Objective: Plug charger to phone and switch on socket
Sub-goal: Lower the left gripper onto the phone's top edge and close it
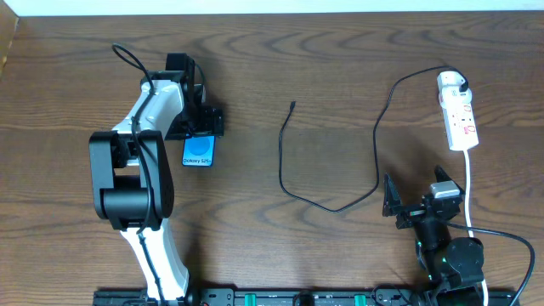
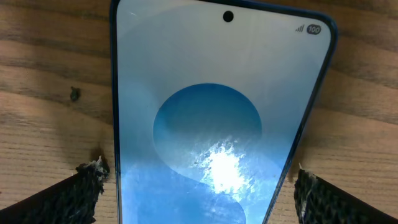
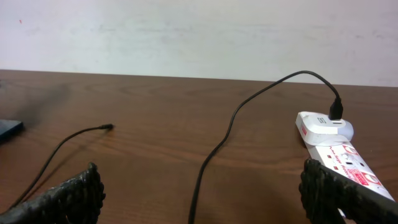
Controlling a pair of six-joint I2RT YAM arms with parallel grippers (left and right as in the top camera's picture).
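The left pincer (image 1: 201, 129) hovers over the phone (image 1: 198, 151) on the left half of the wooden desk (image 1: 323, 51). In the left wrist view its fingers (image 2: 68, 196) stand spread wide, one on each long side of the phone's lit blue screen, gripping nothing. The right pincer (image 1: 415, 202) sits low at the near right of the desk, also wide open and empty.

The black cable (image 1: 282, 161) lies loose on the desk between the two arms. Its small plug tip (image 1: 291, 104) rests on the wood well apart from the phone. From there it loops toward the right arm, then runs up to the white plug (image 1: 450, 82) at the far end of the power strip (image 1: 461, 119). The strip lies at the far right, and a white cord (image 1: 470, 187) trails from its near end past the right arm.
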